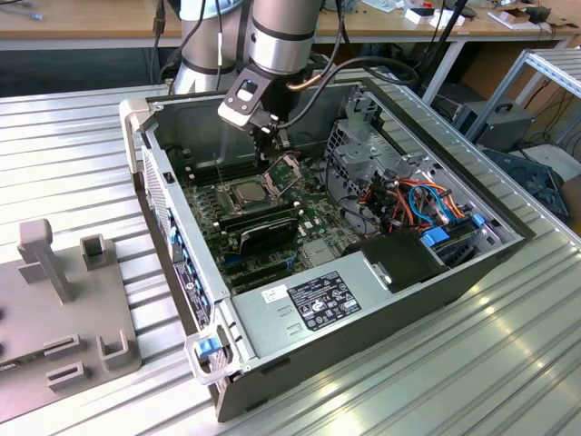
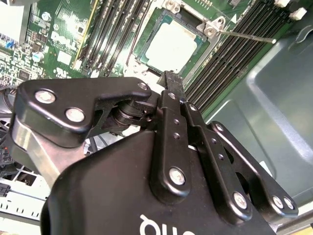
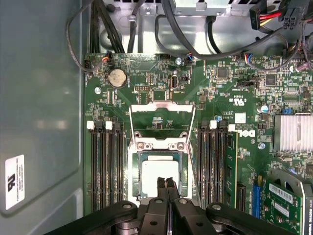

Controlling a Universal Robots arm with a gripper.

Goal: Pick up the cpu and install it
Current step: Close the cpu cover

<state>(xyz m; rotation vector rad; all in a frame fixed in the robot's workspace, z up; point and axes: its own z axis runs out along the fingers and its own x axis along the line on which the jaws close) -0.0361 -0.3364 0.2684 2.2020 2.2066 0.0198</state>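
- A ribbed metal table carries an open computer case, and the arm reaches down into the case.
- A grey fixture block lies on the table outside the case, well apart from the gripper, at the exterior view's left.
- A wooden desk runs across the room behind the arm.
- Inside the case a green motherboard lies flat beneath the gripper.
- In both wrist views the gripper's two black fingers are pressed together into a narrow point, with nothing held between them.
- The cpu lies flat in its socket on the motherboard, pale silver top facing up, directly under the fingertips.
- In the first wrist view the fingertips overlap the cpu's near edge; whether they touch its top cannot be told.
- In the second wrist view the cpu's top shows just past the finger ends.
- The shiny socket frame stands hinged open just beyond the cpu in the first wrist view.
- Rows of memory slots flank the socket on either side of the fingers.
- A thin lever rod sticks out beside the socket, near the fingertips but apart from them.
- A black expansion card sits on the motherboard farther from the gripper than the cpu, between the socket and the power supply.
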